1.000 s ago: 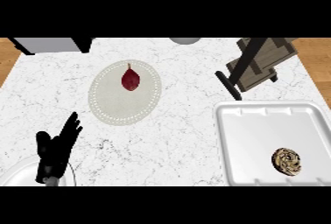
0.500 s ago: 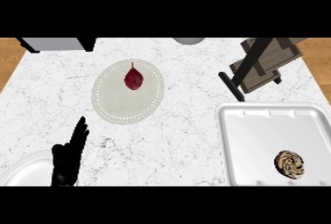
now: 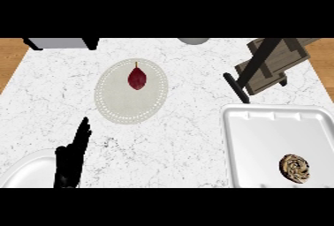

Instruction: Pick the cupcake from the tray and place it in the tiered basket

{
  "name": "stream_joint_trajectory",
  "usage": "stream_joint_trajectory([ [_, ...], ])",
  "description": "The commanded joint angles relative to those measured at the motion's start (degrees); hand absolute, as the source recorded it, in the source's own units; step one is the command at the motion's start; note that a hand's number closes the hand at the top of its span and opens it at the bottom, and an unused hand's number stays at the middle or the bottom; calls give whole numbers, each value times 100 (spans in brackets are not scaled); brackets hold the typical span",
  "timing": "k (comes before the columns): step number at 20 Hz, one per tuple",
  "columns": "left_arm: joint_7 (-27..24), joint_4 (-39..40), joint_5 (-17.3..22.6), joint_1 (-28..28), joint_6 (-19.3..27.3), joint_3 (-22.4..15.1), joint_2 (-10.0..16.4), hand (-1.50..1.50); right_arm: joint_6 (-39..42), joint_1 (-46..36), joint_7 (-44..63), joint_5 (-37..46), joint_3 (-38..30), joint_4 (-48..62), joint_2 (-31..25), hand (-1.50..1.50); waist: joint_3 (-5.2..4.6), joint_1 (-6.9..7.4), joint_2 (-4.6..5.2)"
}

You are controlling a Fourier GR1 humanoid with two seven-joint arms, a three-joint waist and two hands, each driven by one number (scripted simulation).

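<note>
The cupcake (image 3: 296, 168), brown with a swirled top, sits in the near half of the white tray (image 3: 261, 128) at the lower right. The tiered basket (image 3: 271, 62), dark-framed with wooden shelves, stands at the back right, just beyond the tray. My left hand (image 3: 72, 159) shows at the lower left with straight fingers pointing up, open and holding nothing, far from the tray. My right hand is out of view.
A cream round plate (image 3: 120, 103) lies at the back centre-left with a dark red leaf-shaped item (image 3: 137, 79) on it. A white rounded object (image 3: 26, 170) shows at the lower left edge. A grey box (image 3: 58, 43) and a grey round object (image 3: 194, 40) sit at the far edge.
My left hand has turned edge-on and shifted slightly right and down, its fingers drawn closer together. The cupcake and tray have not moved on the counter.
</note>
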Motion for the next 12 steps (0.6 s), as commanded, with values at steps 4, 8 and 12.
stream_joint_trajectory([
  [4, -23, -39, -72, -42, -21, 9, -4, 0, -118, 669, 1908, 1315, 196, -1581, -697, -150, -1, 102, 14],
  [8, -92, 648, -130, -530, -30, 96, -307, 0, -519, 150, 2774, 2454, 1146, -2014, -206, -150, 15, 93, 18],
  [12, -287, 313, -1, -24, -387, 117, -122, 0, -535, -228, 3599, 3503, 2053, -2073, 9, -150, 19, 148, 7],
])
